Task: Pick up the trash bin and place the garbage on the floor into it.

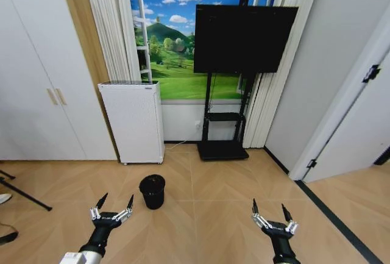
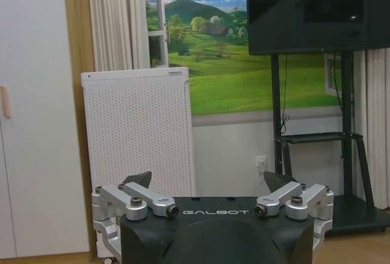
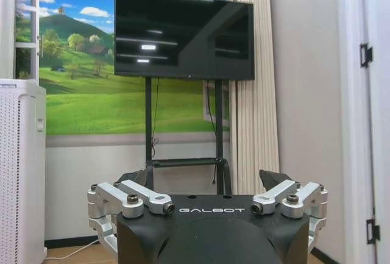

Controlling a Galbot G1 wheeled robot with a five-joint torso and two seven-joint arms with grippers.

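Note:
A small round black trash bin (image 1: pixel 152 191) stands upright on the tan herringbone floor (image 1: pixel 219 185), just ahead of me and slightly left of centre. My left gripper (image 1: pixel 113 202) is open with nothing in it, low in the head view, a short way to the near left of the bin and apart from it. At the lower right my right gripper (image 1: pixel 269 208) is open too and holds nothing. Each wrist view shows that arm's own spread fingers (image 2: pixel 135 181) (image 3: pixel 274 180) with empty air between them. The garbage is out of view.
A tall white perforated appliance (image 1: pixel 133 121) stands against the wall behind the bin. A black TV on a stand (image 1: pixel 242 38) is at the back centre. White wardrobe doors (image 1: pixel 36 87) line the left, a white door (image 1: pixel 359 124) the right. Dark tripod legs (image 1: pixel 18 194) at far left.

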